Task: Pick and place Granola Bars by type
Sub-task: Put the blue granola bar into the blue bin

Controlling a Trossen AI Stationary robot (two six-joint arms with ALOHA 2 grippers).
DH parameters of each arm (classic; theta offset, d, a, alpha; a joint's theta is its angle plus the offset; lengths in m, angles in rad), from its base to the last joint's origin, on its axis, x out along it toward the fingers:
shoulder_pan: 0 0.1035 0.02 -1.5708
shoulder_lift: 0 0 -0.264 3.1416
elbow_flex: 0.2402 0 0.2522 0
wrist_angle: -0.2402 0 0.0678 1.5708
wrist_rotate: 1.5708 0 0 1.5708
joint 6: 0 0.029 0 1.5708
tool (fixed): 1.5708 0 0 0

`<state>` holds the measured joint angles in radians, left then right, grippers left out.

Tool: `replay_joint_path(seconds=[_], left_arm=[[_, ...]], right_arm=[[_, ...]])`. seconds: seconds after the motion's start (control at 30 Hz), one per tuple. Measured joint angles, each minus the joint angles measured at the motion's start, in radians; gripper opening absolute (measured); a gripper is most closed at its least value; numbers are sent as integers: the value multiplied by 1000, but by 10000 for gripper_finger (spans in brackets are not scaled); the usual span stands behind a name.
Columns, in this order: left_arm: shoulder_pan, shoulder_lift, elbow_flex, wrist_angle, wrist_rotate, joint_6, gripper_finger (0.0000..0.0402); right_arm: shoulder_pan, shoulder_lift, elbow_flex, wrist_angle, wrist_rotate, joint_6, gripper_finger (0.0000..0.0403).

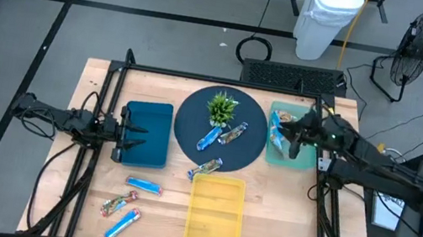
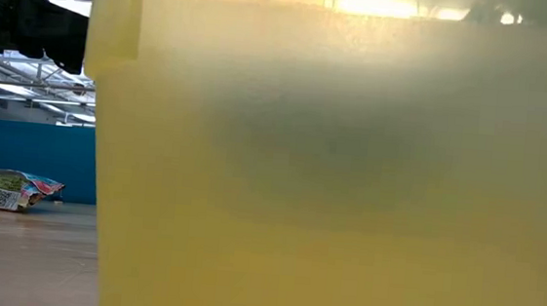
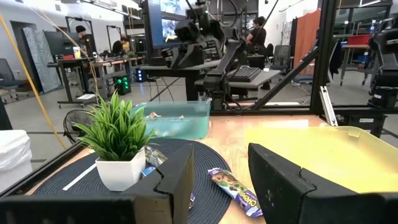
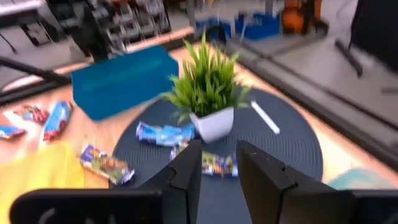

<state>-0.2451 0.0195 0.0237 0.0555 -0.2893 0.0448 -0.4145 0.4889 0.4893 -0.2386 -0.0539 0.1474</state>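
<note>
From above, the Granola Bars (image 1: 220, 133) lay scattered: some on the dark round mat (image 1: 192, 132) mid-frame, three more lower left, all looking light, crinkly and slippery. In the wrist views, the left gripper (image 3: 221, 180) stood empty with a clear gap, and the right gripper (image 4: 219, 165) was narrow and empty; I'd pinch a bar across its middle.

blue bars (image 1: 144, 184), yellow bin (image 1: 215, 214), teal bin (image 1: 146, 134)

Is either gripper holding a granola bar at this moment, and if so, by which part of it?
No. The left gripper sits open over the blue bin and the right gripper above the teal tray, nothing between either's fingers.
</note>
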Motion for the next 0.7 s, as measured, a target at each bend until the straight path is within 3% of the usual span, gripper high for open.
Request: replay_joint_path(seconds=[0.33,0.7], left_arm=[[0,0,0,0,0,0,159],[0,0,0,0,0,0,159]], right_arm=[[0,-194,-208,216,3,-41,91],[0,-352,-293,220,11,-74,90]])
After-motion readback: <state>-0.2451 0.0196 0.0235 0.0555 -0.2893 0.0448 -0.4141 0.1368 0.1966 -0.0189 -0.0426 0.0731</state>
